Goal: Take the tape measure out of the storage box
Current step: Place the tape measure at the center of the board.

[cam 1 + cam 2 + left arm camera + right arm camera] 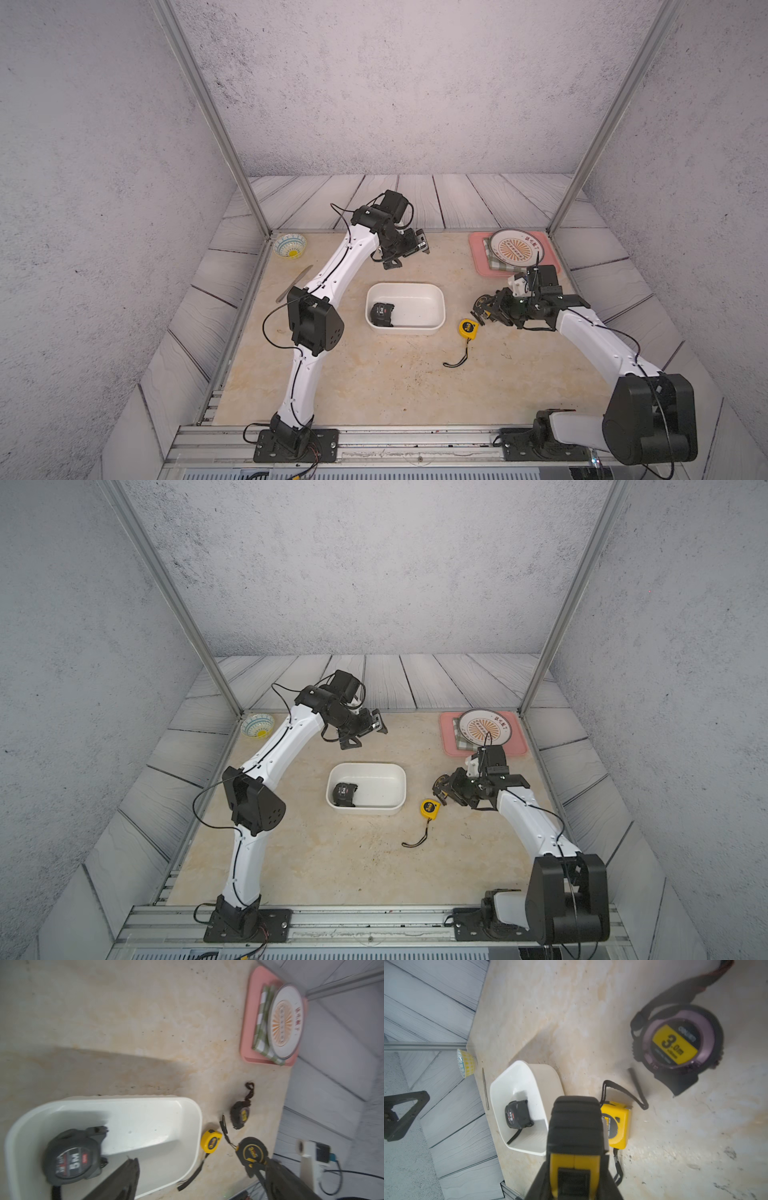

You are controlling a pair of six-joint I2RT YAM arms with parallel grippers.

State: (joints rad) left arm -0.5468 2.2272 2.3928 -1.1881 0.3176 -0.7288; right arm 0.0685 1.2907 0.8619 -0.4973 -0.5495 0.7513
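The white storage box [441, 308] [401, 788] sits mid-table. A black tape measure [381, 314] [72, 1157] [518, 1114] lies inside at its left end. Outside, to the box's right, lie a small yellow tape measure [468, 328] [617, 1124] and a black one with a yellow label [677, 1043] [240, 1114]. My right gripper [482, 309] [575, 1167] is shut on a black-and-yellow tape measure [576, 1126] [252, 1152], well above the table beside the yellow one. My left gripper [409, 254] [199, 1184] hangs open and empty behind the box.
A pink tray [482, 268] at the back right holds a plate [515, 246] and a checked cloth. A patterned bowl [289, 246] and a thin knife-like tool [294, 283] lie at the back left. Metal frame posts stand at both back corners.
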